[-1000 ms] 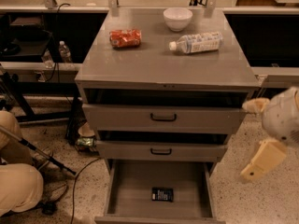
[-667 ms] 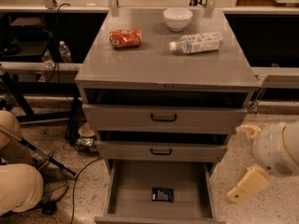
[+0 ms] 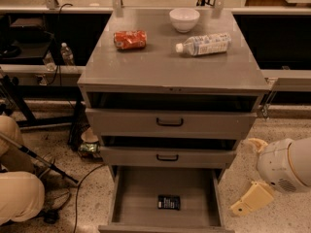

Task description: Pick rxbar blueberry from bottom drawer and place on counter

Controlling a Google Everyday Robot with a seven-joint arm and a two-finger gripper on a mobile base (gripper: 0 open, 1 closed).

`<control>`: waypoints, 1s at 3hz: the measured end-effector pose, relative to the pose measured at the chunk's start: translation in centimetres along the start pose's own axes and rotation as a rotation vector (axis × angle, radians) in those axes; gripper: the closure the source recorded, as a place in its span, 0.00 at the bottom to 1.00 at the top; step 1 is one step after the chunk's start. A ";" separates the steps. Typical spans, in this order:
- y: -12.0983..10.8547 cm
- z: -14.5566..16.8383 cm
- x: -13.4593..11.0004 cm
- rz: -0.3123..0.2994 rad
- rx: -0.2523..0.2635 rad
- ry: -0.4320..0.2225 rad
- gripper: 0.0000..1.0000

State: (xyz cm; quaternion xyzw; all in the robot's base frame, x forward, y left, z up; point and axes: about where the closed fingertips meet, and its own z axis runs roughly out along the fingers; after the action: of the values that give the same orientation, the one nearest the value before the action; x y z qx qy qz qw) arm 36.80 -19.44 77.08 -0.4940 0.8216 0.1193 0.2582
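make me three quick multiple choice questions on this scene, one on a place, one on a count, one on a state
1. Where is the gripper? A top left B top middle C low, right of the bottom drawer
2. How many things lie on the counter? A one B three C six
3. The bottle is: A lying on its side B upright C in the drawer

C, it hangs near the floor beside the open drawer; B, can, bowl, bottle; A, it lies flat on the counter.

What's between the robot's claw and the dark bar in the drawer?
Camera view: only the bottom drawer's right wall separates the gripper, lower right, from the rxbar blueberry.
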 end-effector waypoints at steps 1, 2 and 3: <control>0.0 0.9 0.4 0.017 -0.016 -0.048 0.00; 0.4 4.8 1.2 0.022 -0.067 -0.125 0.00; 0.8 10.8 2.5 0.017 -0.122 -0.187 0.00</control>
State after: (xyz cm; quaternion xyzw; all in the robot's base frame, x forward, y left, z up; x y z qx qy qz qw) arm 38.48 -16.11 66.65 -0.4884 0.7893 0.2167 0.3023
